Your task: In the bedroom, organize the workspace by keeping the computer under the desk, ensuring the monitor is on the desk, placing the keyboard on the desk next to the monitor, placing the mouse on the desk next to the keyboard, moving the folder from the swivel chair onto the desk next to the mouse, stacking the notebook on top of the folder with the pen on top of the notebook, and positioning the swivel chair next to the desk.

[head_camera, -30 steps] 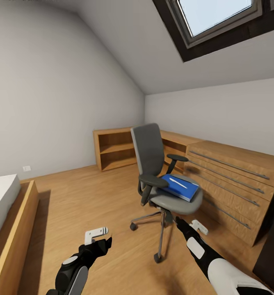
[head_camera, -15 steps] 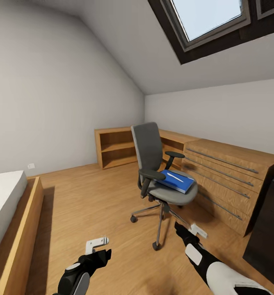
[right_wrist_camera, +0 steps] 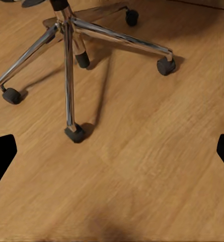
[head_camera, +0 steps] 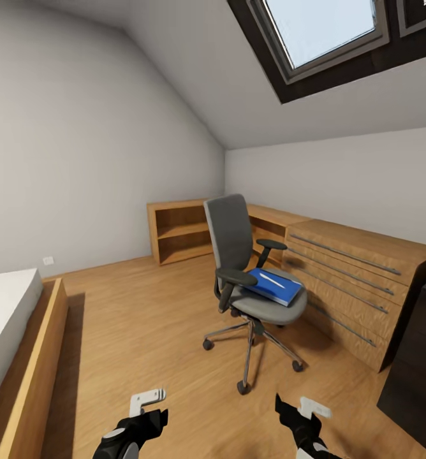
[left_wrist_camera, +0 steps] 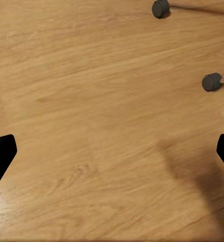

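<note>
The grey swivel chair [head_camera: 233, 250] stands mid-room on the wooden floor, its seat turned toward the drawers. On the seat lies a blue flat stack [head_camera: 274, 287], folder and notebook not told apart, with a white pen [head_camera: 273, 280] on top. Both arms hang low in front of the chair, well short of it. My left gripper [head_camera: 149, 408] is open over bare floor [left_wrist_camera: 112, 151]. My right gripper [head_camera: 305, 411] is open too, its camera looking at the chair's chrome base [right_wrist_camera: 69, 60] and casters [right_wrist_camera: 74, 133]. Desk, monitor, keyboard and mouse are out of view.
A bed [head_camera: 12, 331] with a wooden frame runs along the left. An open bookshelf [head_camera: 178, 231] stands at the far wall, a long wooden drawer unit [head_camera: 359, 280] to the chair's right, and a dark cabinet [head_camera: 420, 370] at the right edge.
The view has pulled back and tilted slightly. Both arms have dropped toward the picture's lower edge, the right one most. The chair and its load have stayed put.
</note>
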